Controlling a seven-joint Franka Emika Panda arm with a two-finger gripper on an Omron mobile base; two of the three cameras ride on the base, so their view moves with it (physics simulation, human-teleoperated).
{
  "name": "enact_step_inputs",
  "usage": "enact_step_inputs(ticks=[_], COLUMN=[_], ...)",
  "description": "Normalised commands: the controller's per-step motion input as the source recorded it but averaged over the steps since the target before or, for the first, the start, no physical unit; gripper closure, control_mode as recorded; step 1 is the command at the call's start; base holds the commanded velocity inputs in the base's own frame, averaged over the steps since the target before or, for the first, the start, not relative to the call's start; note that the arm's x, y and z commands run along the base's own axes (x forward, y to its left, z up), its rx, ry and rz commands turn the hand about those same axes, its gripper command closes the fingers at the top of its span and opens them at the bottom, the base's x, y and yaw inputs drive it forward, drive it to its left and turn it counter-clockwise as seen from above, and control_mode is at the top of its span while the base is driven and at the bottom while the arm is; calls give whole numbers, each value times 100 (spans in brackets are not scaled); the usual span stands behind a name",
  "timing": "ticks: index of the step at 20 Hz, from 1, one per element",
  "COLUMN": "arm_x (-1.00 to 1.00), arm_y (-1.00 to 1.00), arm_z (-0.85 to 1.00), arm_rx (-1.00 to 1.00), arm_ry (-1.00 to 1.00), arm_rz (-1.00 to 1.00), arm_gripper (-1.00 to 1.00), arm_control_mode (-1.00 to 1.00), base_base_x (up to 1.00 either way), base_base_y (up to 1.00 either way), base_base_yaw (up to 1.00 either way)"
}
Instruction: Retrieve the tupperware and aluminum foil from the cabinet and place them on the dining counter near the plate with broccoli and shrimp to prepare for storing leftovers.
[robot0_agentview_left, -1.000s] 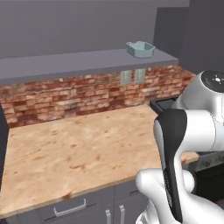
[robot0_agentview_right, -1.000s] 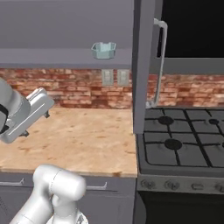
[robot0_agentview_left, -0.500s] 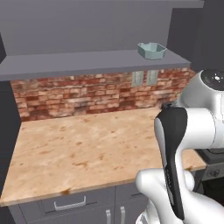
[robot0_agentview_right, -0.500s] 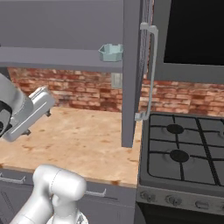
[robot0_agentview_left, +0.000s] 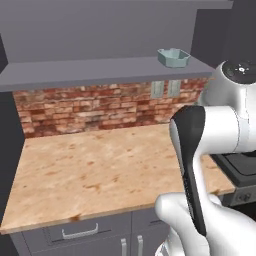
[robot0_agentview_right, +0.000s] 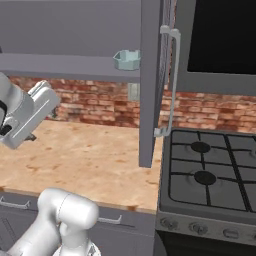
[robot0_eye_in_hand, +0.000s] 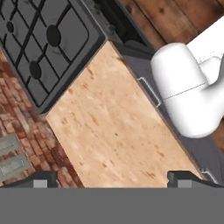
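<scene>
Reaching for the tupperware (robot0_agentview_left: 173, 57) on the cabinet (robot0_agentview_left: 100, 67) shelf, the released hand (robot0_eye_in_hand: 113, 177) is needing to rise level with its rim before closing.

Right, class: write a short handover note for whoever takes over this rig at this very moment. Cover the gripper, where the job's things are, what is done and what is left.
Gripper: open, holding nothing, over the wooden worktop.
Tupperware: sitting on the cabinet shelf, near its right end, untouched.
Aluminum foil, dining counter and plate with broccoli and shrimp: not seen from here.
Done: nothing moved yet.
Left: take the tupperware off the shelf, find the foil, set both on the dining counter by the plate.
</scene>
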Motion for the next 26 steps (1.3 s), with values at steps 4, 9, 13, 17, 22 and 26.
enact_step_inputs(ticks=[4,9,13,17,22,26], arm_x=[4,30,38,42,37,45], arm_y=[-18,-45,-45,-33,-21,-5], arm_z=[31,0,0,1,20,41], arm_rx=[-24,-33,-37,-37,-32,-23], arm_ry=[-2,1,5,1,0,0], arm_rz=[6,11,14,17,20,16], arm_gripper=[-100,-100,-100,-100,-100,-100], arm_control_mode=[-100,-100,-100,-100,-100,-100], base_base_x=[0,0,0,0,0,0], base_base_y=[0,0,0,0,0,0], base_base_yaw=[0,0,0,0,0,0])
